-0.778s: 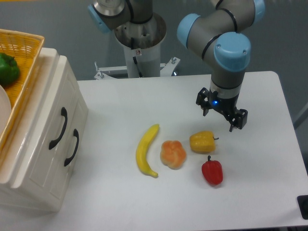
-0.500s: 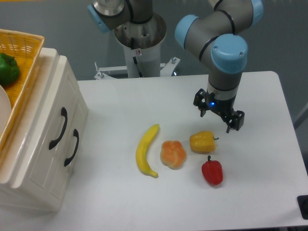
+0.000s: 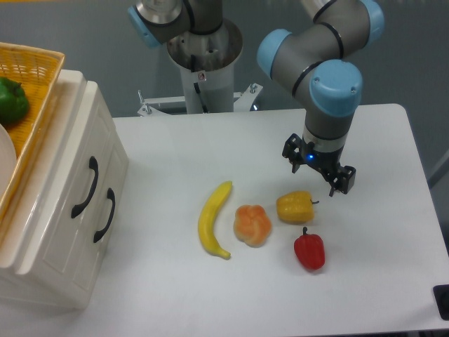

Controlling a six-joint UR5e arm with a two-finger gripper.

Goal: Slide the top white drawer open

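- The gripper (image 3: 317,171) hangs over the right half of the table (image 3: 393,239), its two black fingers (image 3: 344,181) spread apart with nothing between them; a small blue light glows on its body.
- It sits just above and behind the yellow pepper (image 3: 295,207), not touching it.
- The cabinet (image 3: 52,232) stands at the far left of the table, well apart from the gripper.
- The top drawer (image 3: 74,165) is pushed in, flush with the cabinet front; its black handle (image 3: 85,187) curves down the face.
- The lower drawer (image 3: 88,246) sits beside it in this view, closed too, with its own handle (image 3: 106,215).
- A wicker basket (image 3: 35,77) rests on top of the cabinet, holding a green pepper (image 3: 12,100); part of a white dish (image 3: 4,163) shows at the left edge.
- In the middle of the table lie a banana (image 3: 212,219), an orange fruit (image 3: 252,225) just right of it, then the yellow pepper, with a red pepper (image 3: 309,250) nearer the front.
- The arm's base (image 3: 203,56) stands behind the table's back edge.
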